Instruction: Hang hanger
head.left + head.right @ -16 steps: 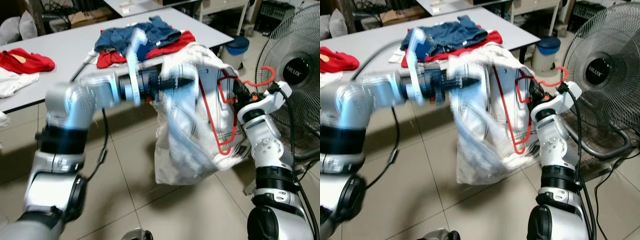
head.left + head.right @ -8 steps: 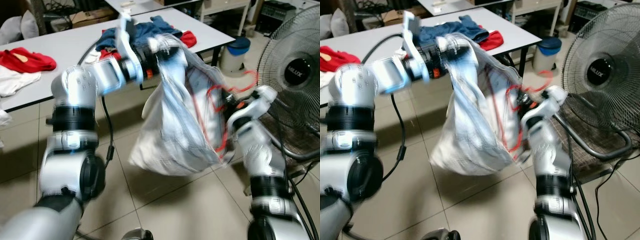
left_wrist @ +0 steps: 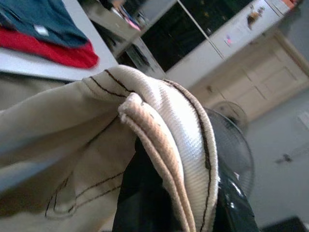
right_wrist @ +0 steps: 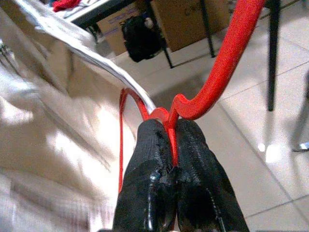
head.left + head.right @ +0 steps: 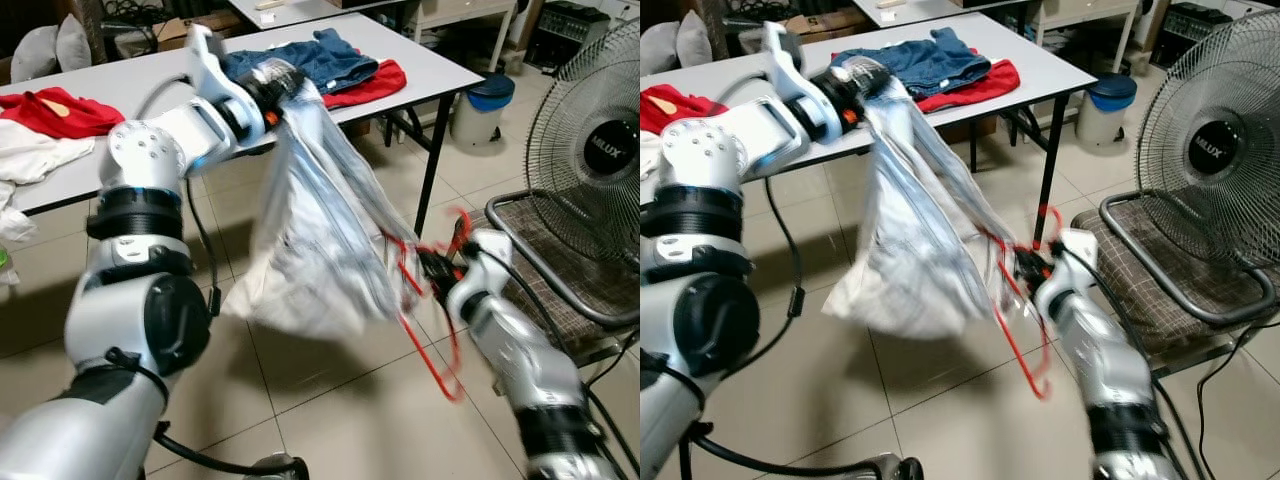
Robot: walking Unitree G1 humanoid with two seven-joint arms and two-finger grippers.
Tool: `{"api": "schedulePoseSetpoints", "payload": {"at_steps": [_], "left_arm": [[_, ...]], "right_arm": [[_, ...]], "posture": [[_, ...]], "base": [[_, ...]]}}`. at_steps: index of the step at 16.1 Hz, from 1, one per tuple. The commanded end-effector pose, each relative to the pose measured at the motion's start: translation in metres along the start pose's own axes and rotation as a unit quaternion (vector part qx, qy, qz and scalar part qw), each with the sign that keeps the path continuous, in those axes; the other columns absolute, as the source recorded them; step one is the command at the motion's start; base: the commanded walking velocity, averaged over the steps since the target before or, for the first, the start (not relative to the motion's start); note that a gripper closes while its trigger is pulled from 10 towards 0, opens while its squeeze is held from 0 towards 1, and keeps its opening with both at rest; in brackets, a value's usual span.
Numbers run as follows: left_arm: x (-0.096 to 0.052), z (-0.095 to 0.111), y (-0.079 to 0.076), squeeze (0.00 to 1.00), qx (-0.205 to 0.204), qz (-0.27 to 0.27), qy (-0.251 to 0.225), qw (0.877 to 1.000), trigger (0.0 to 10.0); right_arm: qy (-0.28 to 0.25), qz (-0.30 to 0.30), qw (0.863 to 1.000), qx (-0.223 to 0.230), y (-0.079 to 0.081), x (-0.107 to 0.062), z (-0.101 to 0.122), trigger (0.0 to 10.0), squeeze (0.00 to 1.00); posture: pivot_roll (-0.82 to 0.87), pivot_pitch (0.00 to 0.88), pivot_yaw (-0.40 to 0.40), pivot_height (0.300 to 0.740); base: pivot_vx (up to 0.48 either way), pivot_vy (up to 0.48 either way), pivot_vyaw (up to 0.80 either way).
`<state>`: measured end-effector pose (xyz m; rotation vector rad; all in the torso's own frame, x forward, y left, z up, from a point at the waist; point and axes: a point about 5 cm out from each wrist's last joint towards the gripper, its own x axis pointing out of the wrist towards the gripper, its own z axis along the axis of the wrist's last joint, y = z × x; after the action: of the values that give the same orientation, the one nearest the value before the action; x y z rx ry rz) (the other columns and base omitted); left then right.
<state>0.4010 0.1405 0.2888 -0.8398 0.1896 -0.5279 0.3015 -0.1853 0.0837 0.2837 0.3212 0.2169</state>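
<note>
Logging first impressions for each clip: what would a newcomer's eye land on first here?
The big white garment stretched in mid-air between the two arms: the left gripper holds its top corner up near the table, and the cloth sags toward the tiled floor. Next, the red hanger pinched in the right gripper, low beside the garment. A large fan stands on the robot's right.

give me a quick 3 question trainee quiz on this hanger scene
1. True or false: the right gripper is shut on the red hanger.
2. What does the left gripper hold? A) jeans B) white shirt C) fan
3. Fill in: the jeans lie on the ____.

Key: 1 true; 2 B; 3 table.
</note>
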Motion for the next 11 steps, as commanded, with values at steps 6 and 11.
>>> {"api": "schedulePoseSetpoints", "payload": {"at_steps": [6, 11], "left_arm": [[0.003, -0.017, -0.027, 0.0, 0.183, -0.06, 0.054, 0.98, 0.0], [0.002, -0.034, -0.032, 0.0, 0.22, -0.084, 0.09, 0.968, 0.0]], "right_arm": [[-0.1, 0.102, 0.99, -0.002, 0.015, -0.014, 0.048, 0.0, 0.0], [-0.098, 0.105, 0.99, -0.011, 0.015, -0.01, 0.051, 0.0, 0.0]], "posture": [[-0.09, 0.0, 0.131, 0.74], [-0.1, 0.0, 0.137, 0.74]], "base": [[0.0, 0.0, 0.0], [0.0, 0.0, 0.0]]}}
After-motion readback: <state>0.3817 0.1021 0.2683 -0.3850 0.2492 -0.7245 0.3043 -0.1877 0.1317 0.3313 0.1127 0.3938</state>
